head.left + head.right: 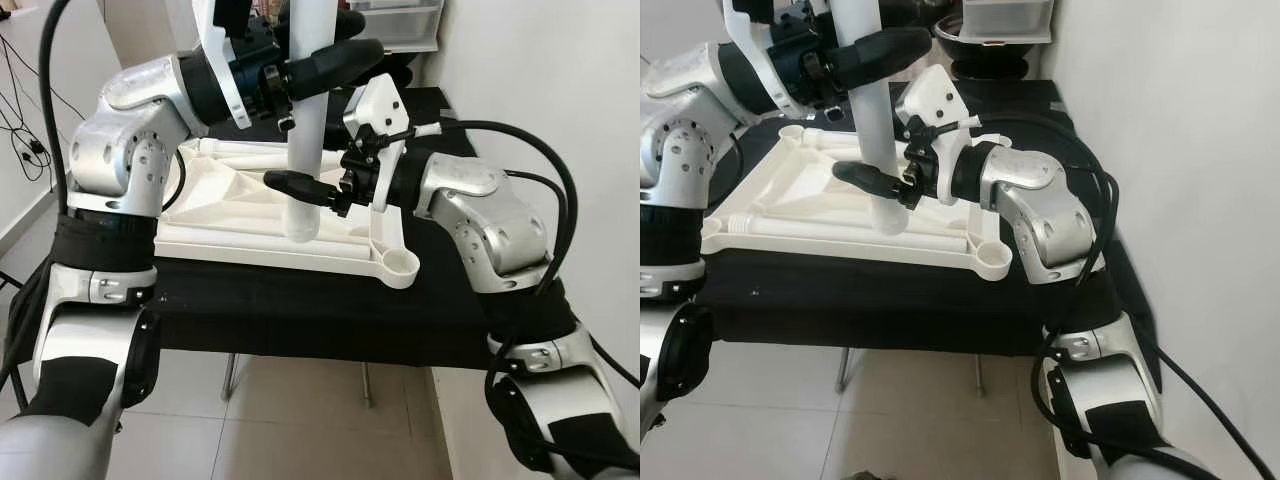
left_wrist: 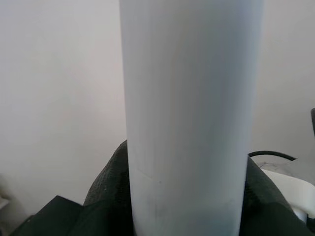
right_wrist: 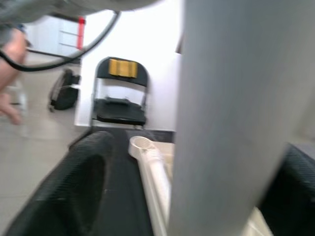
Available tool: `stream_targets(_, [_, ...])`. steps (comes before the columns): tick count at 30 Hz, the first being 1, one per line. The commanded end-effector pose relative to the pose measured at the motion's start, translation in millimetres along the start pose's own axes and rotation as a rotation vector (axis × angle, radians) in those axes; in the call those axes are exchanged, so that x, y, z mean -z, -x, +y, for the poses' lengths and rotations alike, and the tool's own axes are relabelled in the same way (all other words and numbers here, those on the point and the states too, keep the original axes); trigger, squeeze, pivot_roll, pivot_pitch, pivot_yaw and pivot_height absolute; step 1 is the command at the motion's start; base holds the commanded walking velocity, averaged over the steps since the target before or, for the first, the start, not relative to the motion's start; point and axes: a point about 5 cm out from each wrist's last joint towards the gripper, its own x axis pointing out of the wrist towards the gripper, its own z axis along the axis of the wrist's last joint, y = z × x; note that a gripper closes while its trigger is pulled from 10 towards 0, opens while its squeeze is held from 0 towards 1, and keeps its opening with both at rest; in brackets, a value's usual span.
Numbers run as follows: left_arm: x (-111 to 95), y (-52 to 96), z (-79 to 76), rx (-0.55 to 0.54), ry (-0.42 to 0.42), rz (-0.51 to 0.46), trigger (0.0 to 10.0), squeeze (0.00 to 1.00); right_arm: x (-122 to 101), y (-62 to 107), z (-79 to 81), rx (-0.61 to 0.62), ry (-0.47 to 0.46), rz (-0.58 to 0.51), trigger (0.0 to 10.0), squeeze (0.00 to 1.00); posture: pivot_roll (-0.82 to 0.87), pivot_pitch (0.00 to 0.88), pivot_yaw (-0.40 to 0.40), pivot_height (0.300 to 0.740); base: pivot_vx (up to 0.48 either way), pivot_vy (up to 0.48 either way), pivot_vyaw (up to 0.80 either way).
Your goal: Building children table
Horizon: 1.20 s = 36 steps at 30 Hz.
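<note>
Your white table leg (image 1: 308,120) is held upright above the upturned white table frame (image 1: 240,215), its lower end hanging free in the air, not in the round corner socket (image 1: 401,265), which sits apart toward the near right corner. The frame lies flat on a black-covered table (image 1: 300,310) with a white wall (image 1: 560,90) on your right. Left gripper (image 1: 335,65) is clamped on the leg high up, black fingers (image 1: 345,55) wrapped to either side of it; left wrist view has the leg dead centre between them. Right gripper (image 1: 300,188) is closed around the same leg lower down, well above the frame, one finger (image 1: 865,177) crossing the front of the leg. Right wrist view, blurred, shows the leg close up, another corner socket (image 3: 140,144) of the frame beyond it, a black folding chair (image 3: 120,93) against the far wall, and a person's hand (image 3: 12,54) at the edge.
</note>
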Motion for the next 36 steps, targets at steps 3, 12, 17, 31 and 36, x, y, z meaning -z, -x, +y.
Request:
stream_targets(3, [2.0, -1.8, -6.3, 0.041, 0.071, -0.040, 0.0, 0.00, -2.2, -3.4, 12.1, -0.091, -0.045, -0.040, 10.0, 0.00, -0.09, 0.004, 0.027, 0.740, 0.000, 0.000, 0.00])
stream_targets(12, [6.9, -11.2, -12.9, 0.090, 0.178, -0.112, 0.0, 0.00, 16.3, -18.9, 34.3, -0.137, -0.152, 0.021, 10.0, 0.00, -0.10, 0.009, 0.025, 0.740, 0.000, 0.000, 0.00])
stream_targets(17, [8.6, -18.1, -19.6, 0.132, 0.204, -0.127, 0.0, 0.00, 28.9, -27.6, 41.9, -0.123, -0.195, 0.072, 10.0, 0.00, -0.10, 0.010, 0.024, 0.740, 0.000, 0.000, 0.00])
stream_targets(31, [6.9, -28.4, -26.4, 0.172, 0.268, -0.165, 0.0, 0.00, 46.6, -31.6, 48.5, -0.069, -0.247, 0.148, 0.0, 0.00, -0.11, 0.012, 0.029, 0.740, 0.000, 0.000, 0.00])
stream_targets(36, [7.6, -31.4, -27.6, 0.181, 0.285, -0.173, 0.0, 0.00, 47.2, -32.2, 49.2, -0.066, -0.255, 0.148, 0.0, 0.00, -0.11, 0.013, 0.030, 0.740, 0.000, 0.000, 0.00])
